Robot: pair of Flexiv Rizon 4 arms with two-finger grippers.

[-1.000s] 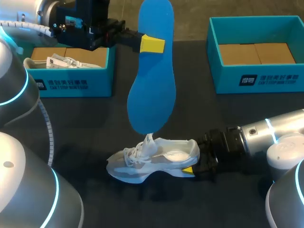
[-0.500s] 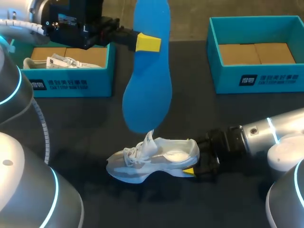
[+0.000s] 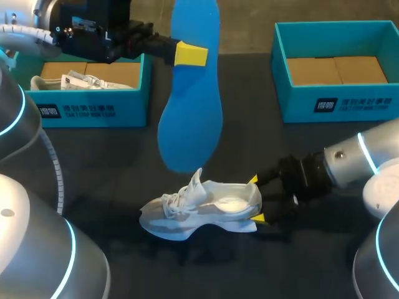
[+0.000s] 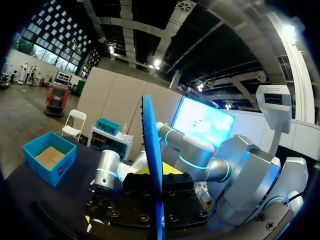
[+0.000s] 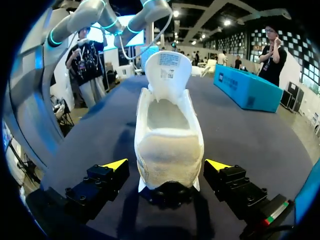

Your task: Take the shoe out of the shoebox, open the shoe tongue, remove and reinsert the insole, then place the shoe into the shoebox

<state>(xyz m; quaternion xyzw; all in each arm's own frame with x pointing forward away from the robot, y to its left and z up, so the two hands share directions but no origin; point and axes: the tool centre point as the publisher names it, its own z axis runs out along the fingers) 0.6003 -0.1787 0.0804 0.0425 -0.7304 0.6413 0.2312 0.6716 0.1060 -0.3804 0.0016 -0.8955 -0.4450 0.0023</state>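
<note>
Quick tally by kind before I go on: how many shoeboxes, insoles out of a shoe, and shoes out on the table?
Shoeboxes: 2, the left shoebox and the right shoebox.
Insoles: 1, the blue insole, held by the left gripper.
Shoes on the table: 1, the white shoe.
Total: 4.

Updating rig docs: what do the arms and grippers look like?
Left arm and right arm: rounded silver-white links, glowing cyan rings. The left carries a white ribbed cable hose. Left gripper and right gripper: boxy black bodies, yellow tips.
</note>
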